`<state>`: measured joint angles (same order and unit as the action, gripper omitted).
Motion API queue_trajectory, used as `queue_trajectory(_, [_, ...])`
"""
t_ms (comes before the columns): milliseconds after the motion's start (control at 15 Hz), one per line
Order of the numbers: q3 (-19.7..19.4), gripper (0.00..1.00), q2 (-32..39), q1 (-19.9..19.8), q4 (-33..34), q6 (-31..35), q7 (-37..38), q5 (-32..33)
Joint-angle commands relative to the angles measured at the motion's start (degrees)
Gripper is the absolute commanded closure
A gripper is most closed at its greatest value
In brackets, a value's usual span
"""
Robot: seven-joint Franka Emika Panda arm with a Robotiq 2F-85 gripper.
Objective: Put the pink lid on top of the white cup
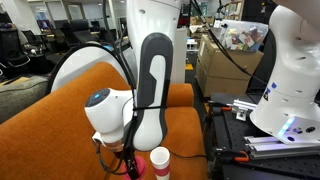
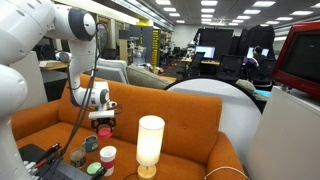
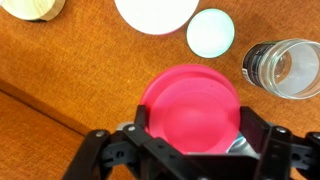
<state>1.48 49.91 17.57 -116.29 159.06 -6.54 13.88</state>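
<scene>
Wrist view: pink lid [image 3: 190, 103] flat, axis vertical, inside end effector [image 3: 194, 120].

A tall cream cylinder [image 2: 150, 143] and a clear glass [image 3: 285, 68] rest on the orange couch [image 2: 190, 115].

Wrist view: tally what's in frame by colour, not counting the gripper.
Pink: 1, lid
White: 1, big disc
Green: 1, small disc
Clear: 1, glass
Wood: 1, piece
Blue-grey: 1, mug
Total: 6
</scene>
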Motion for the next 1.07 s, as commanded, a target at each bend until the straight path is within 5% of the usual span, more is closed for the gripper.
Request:
queue_trajectory(0, [-0.1, 0.35, -3.9, -1.5, -6.2, 4.2, 2.6, -0.4])
queue_trajectory(400, [1.2, 0.35, -6.8, -6.8, -15.9, 16.4, 5.5, -4.9])
queue_trajectory(467, [-0.5, 0.10, -4.8, -4.5, -12.6, 12.9, 4.5, -3.9])
queue_trajectory(1000, [0.5, 0.10, -5.4, -5.7, -14.4, 15.9, 4.8, -5.1])
